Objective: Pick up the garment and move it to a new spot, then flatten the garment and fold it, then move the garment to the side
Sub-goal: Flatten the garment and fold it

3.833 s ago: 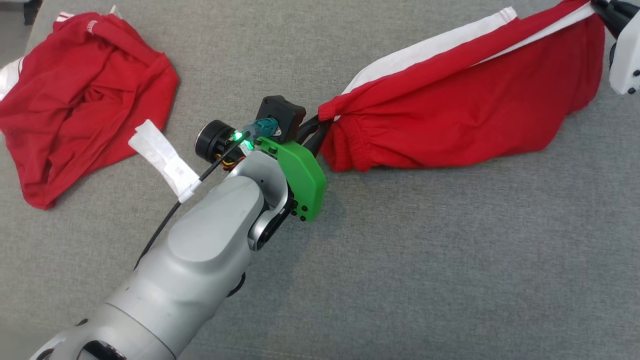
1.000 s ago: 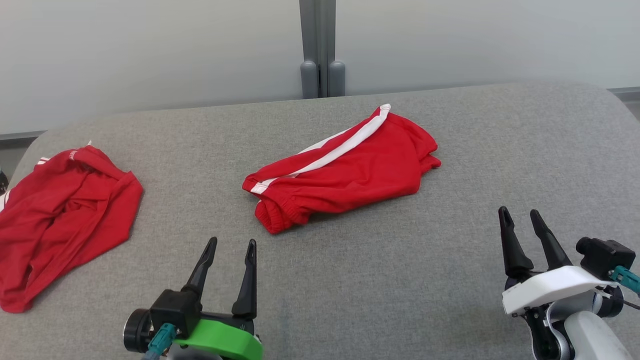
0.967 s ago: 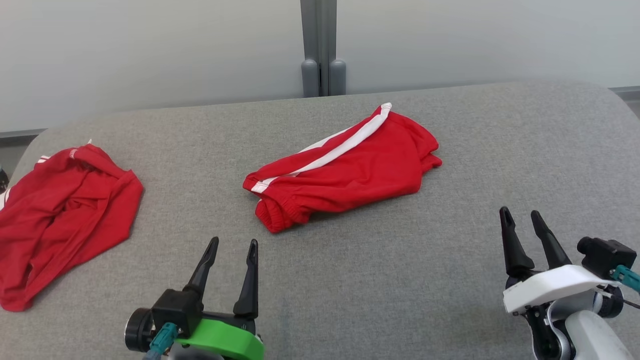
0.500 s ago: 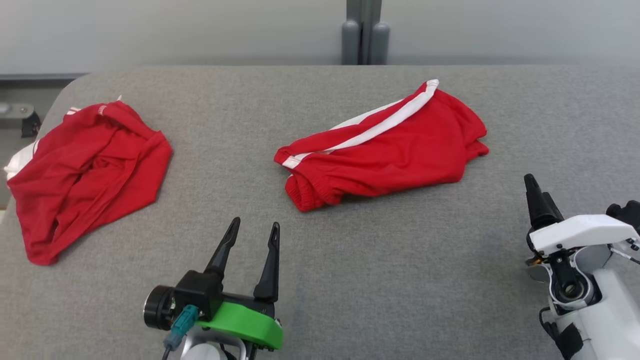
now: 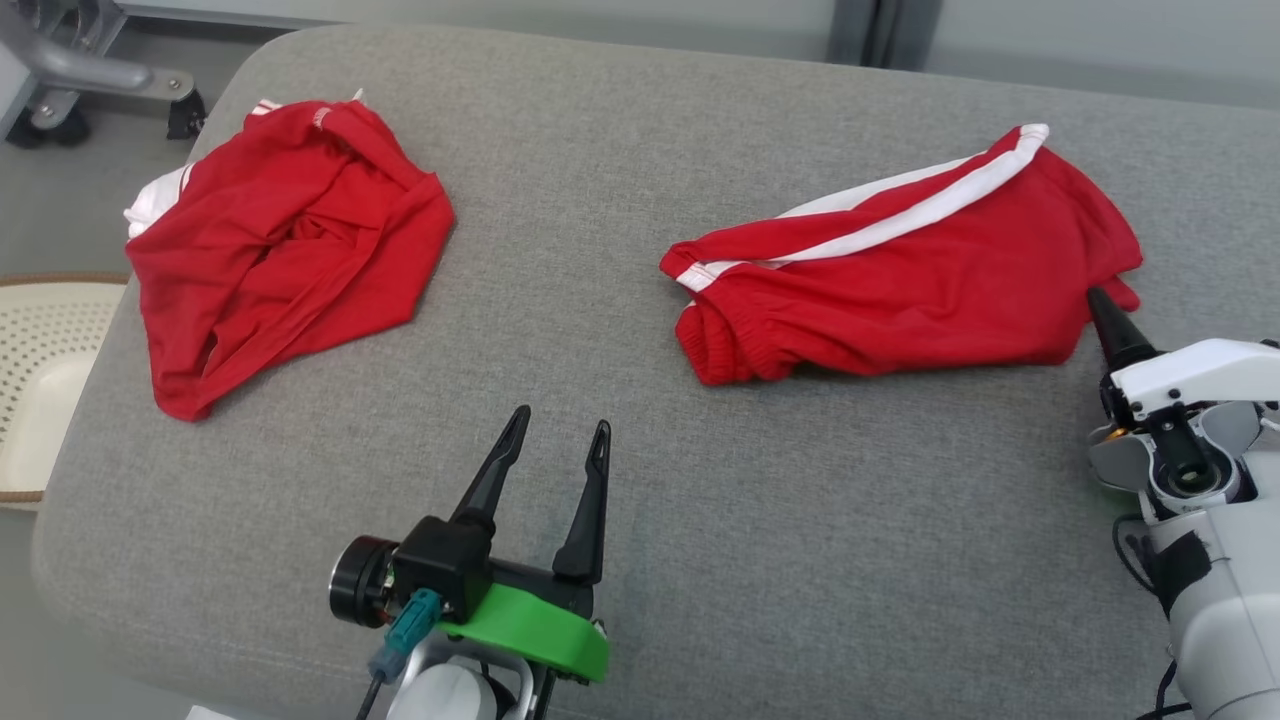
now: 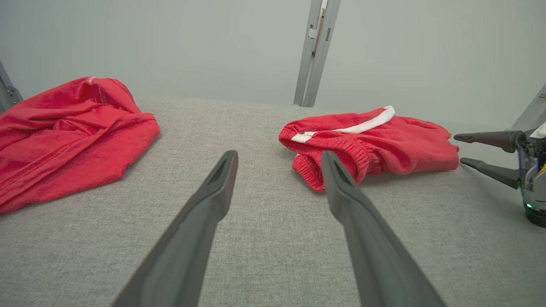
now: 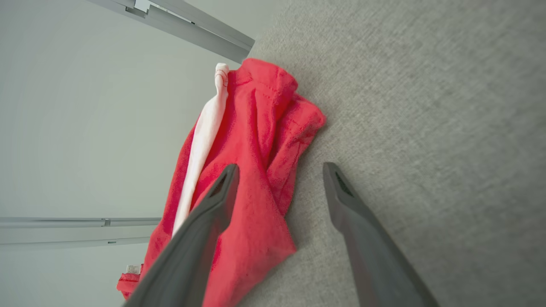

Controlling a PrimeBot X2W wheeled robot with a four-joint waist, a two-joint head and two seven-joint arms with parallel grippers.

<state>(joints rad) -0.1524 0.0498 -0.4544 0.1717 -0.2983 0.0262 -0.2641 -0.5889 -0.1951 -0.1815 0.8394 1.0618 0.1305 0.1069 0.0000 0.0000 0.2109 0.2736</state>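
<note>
Above the cushion point(image 5: 800, 480), left hand point(image 5: 561, 418) gapes empty; the left wrist view shows right hand point(image 6: 457, 149) splayed beside the shorts point(image 6: 405, 145).

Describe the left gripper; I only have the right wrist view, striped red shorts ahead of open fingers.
Observer: The left gripper is open and empty over bare grey cushion, short of the waistband end of the shorts.
Operator: Anything else on the cushion?
Observer: A second red garment, crumpled, lies toward its left end, apart from the shorts.
Operator: How does my gripper sit?
Observer: The right gripper is turned sideways, one finger above the other, tips at the leg end of the shorts.
</note>
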